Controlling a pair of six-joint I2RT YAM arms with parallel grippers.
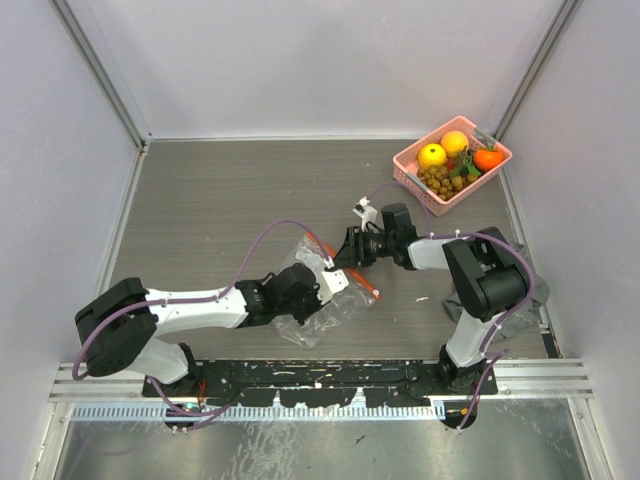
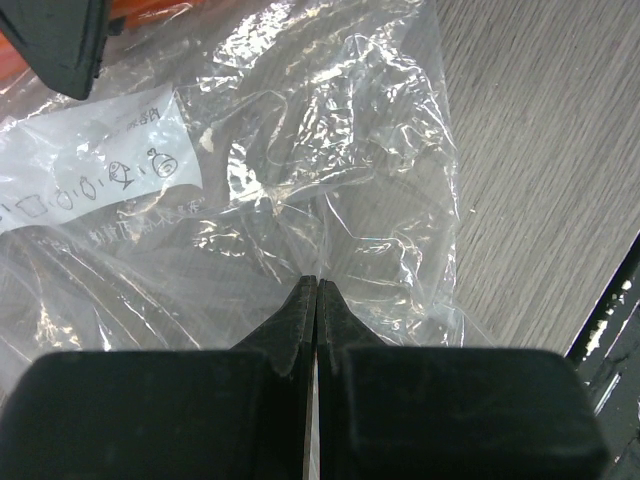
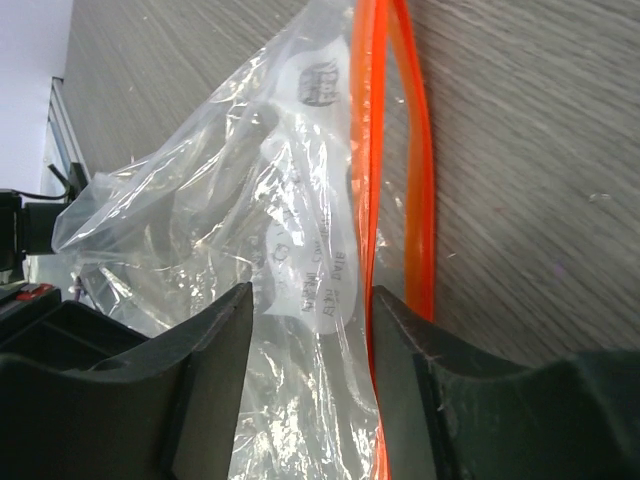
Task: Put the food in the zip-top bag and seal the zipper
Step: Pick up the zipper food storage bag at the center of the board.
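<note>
The clear zip-top bag (image 1: 335, 305) (image 2: 300, 150) (image 3: 250, 200) lies crumpled on the table between the two arms. Its orange zipper (image 3: 365, 150) gapes open as two strips. My left gripper (image 1: 318, 292) (image 2: 317, 282) is shut on the bag's film, and creases fan out from its tips. My right gripper (image 1: 340, 255) (image 3: 310, 295) stands open astride one side of the bag's mouth, with one zipper strip against its right finger (image 3: 400, 330). The food sits in the pink basket (image 1: 405, 172) at the far right: a yellow fruit (image 1: 432, 155), two orange fruits (image 1: 455, 142) (image 1: 488, 158) and brown balls (image 1: 447, 182).
White walls close in the table on three sides. A metal rail (image 1: 300, 378) runs along the near edge by the arm bases. Purple cables (image 1: 270, 232) loop over both arms. Something grey (image 1: 527, 312) lies behind the right arm.
</note>
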